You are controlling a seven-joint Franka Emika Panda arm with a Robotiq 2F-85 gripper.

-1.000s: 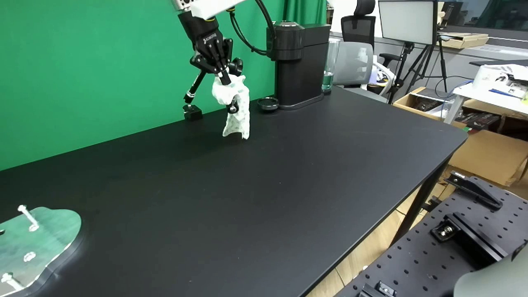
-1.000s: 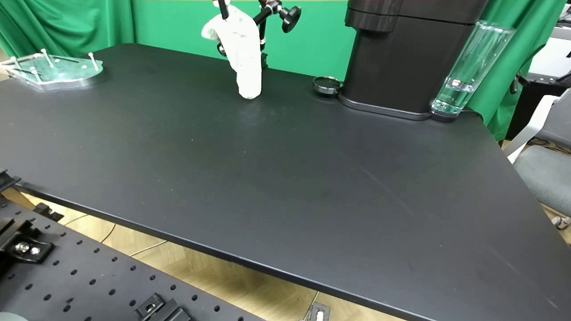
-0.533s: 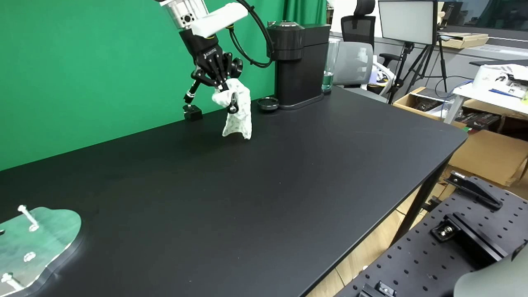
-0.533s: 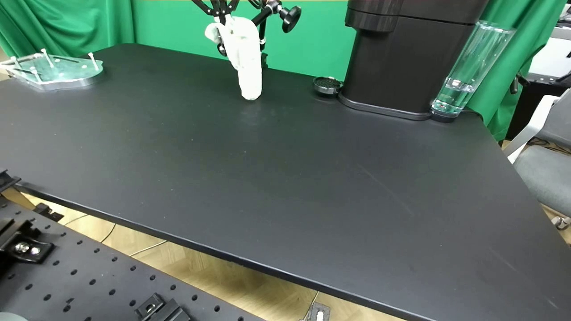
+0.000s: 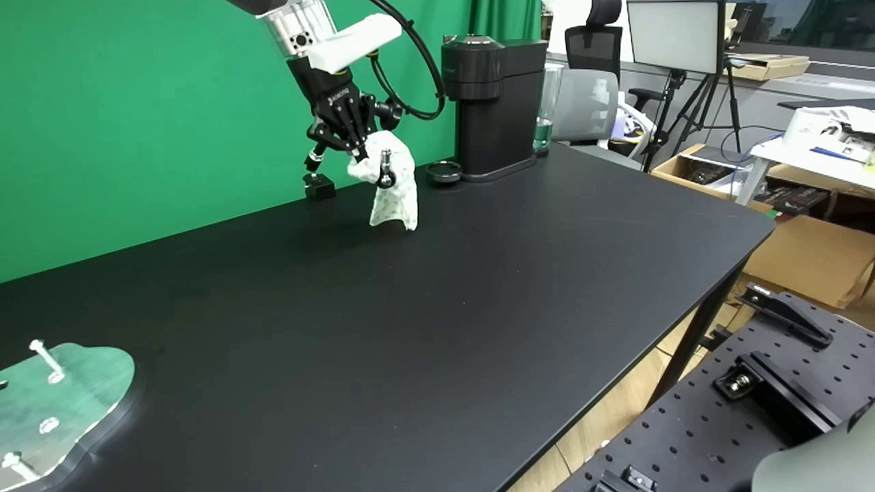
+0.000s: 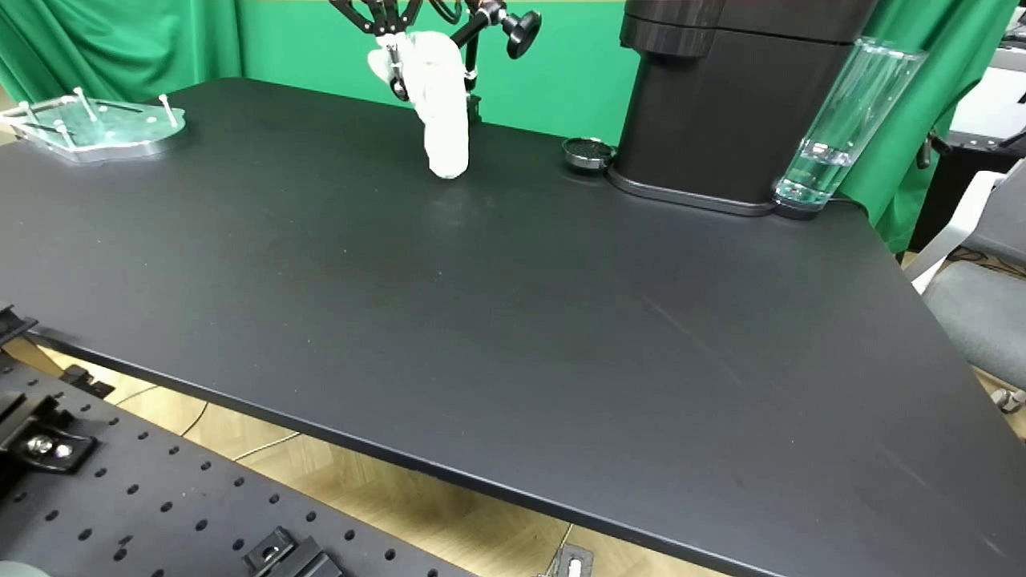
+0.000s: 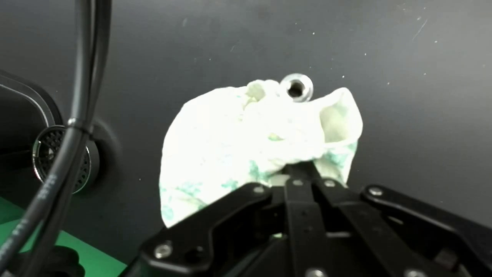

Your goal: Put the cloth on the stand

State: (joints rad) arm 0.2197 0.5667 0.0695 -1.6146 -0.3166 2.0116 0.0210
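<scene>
A green backdrop (image 5: 150,123) runs along the back edge of a black bench (image 5: 424,307), where a coffee machine (image 5: 495,106) stands nearer one corner; a pegged acrylic board (image 6: 120,128) lies by the end edge away from the machine. Close to the back edge rises a black jointed stand (image 6: 470,29), and the white cloth (image 5: 402,181) with a faint green print hangs over its arm, the arm's round tip (image 5: 387,180) showing in front. The cloth's lower end hangs on the machine's side; whether it touches the bench cannot be told. The gripper (image 5: 359,153) pinches a bunched fold at the cloth's upper part, near the tip.

Judged from this, carrying is done and the hanging nearly so: the stand seems to bear most of the cloth. Left to do are the release and a clean retreat that does not drag the fold along.
</scene>
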